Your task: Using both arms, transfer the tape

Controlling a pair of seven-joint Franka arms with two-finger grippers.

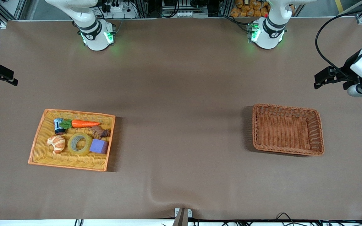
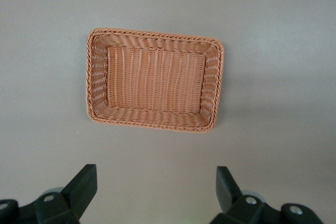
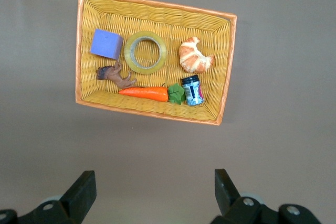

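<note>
The tape point(image 1: 79, 143) is a translucent yellowish ring lying flat in the yellow wicker basket point(image 1: 74, 112), between a croissant and a purple block. It also shows in the right wrist view point(image 3: 145, 52), inside the basket point(image 3: 157, 3). My right gripper point(image 1: 3, 75) hangs high over the table at the right arm's end, open and empty point(image 3: 155, 187). My left gripper point(image 1: 324, 78) hangs high over the left arm's end, open and empty point(image 2: 156, 184). Both are well apart from the tape.
The yellow basket also holds a croissant point(image 1: 56, 143), a purple block point(image 1: 99, 146), a carrot point(image 1: 83, 123), a brown toy animal point(image 1: 100, 132) and a small can point(image 1: 58, 126). An empty brown wicker basket point(image 1: 287, 108) stands toward the left arm's end; it also shows in the left wrist view point(image 2: 155, 34).
</note>
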